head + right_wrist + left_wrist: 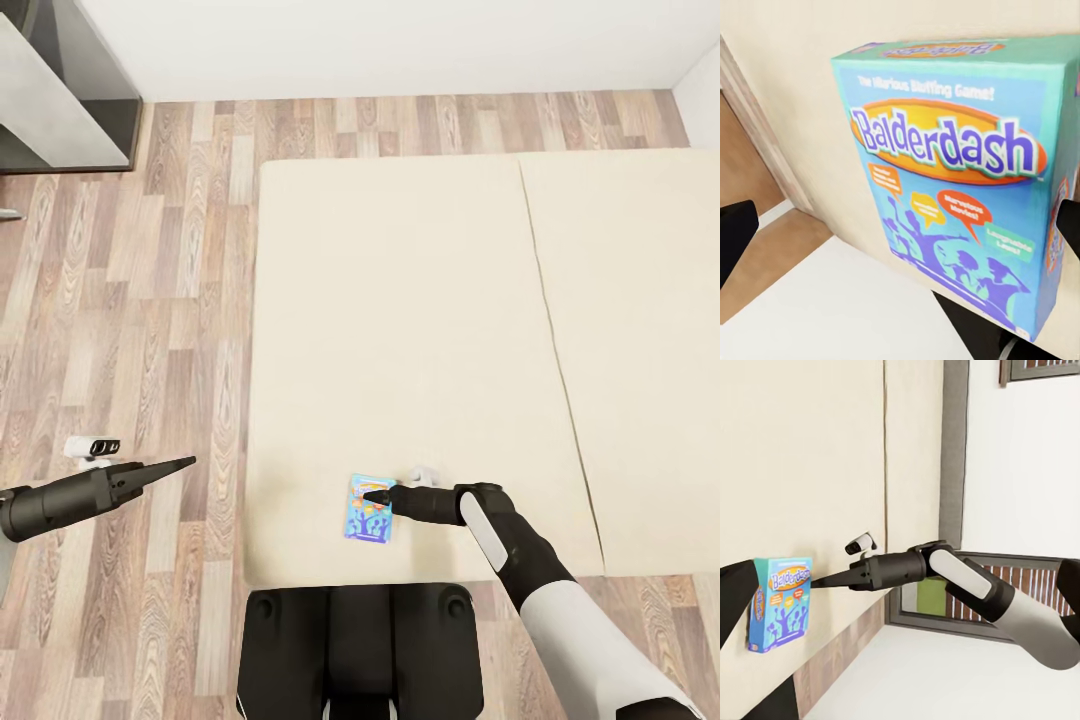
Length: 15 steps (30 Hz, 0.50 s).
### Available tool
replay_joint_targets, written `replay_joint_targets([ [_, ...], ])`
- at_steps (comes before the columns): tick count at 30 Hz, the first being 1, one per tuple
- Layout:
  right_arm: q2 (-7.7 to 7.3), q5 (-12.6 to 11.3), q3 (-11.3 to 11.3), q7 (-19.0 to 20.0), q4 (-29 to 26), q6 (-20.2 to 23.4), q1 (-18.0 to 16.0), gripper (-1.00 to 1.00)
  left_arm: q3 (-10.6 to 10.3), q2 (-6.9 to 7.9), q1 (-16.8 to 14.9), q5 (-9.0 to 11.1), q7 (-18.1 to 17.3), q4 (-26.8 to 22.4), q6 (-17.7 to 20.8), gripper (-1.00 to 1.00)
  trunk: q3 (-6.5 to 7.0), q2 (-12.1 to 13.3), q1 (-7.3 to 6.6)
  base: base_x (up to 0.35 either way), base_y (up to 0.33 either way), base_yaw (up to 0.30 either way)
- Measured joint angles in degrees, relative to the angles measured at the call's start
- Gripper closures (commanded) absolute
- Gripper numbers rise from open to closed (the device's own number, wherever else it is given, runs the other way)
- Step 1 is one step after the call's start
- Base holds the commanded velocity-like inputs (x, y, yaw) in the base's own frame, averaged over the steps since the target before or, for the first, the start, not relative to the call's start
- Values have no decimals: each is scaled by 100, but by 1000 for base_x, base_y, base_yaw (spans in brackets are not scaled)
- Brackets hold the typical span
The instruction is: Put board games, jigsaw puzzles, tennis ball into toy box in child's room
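I see a light blue board game (369, 510) lying flat on the bed (400, 330), close to the near edge of the mattress and not far from its left edge. It says "Balderdash" on the lid (952, 150). My right gripper (378, 494) is down at the box, with its dark tips over the top part of the lid. In the right wrist view one black finger (735, 236) sits off one side of the box and the other off the far side, so the jaws are spread wide with the box between them, not pinching it. In the left wrist view the right arm's tip (821, 580) reaches the side of the game (780, 601). My left gripper (170, 467) hangs over the wood floor (130, 330), well apart from the bed, and its jaws are spread wide open. The rest of the mattress is bare beige, with a seam (560, 370) running down between its two parts. There is lots of open floor on the left side of the bed. A grey cabinet (60, 90) stands in the far left corner by the white wall (400, 45).
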Motion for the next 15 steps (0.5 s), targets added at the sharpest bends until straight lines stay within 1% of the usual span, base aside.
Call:
replay_joint_targets([
  [15,0,3,0,0,0,0,0,-100,2,6,0,1,0,0,0,-100,0,0,0,0,41,0],
])
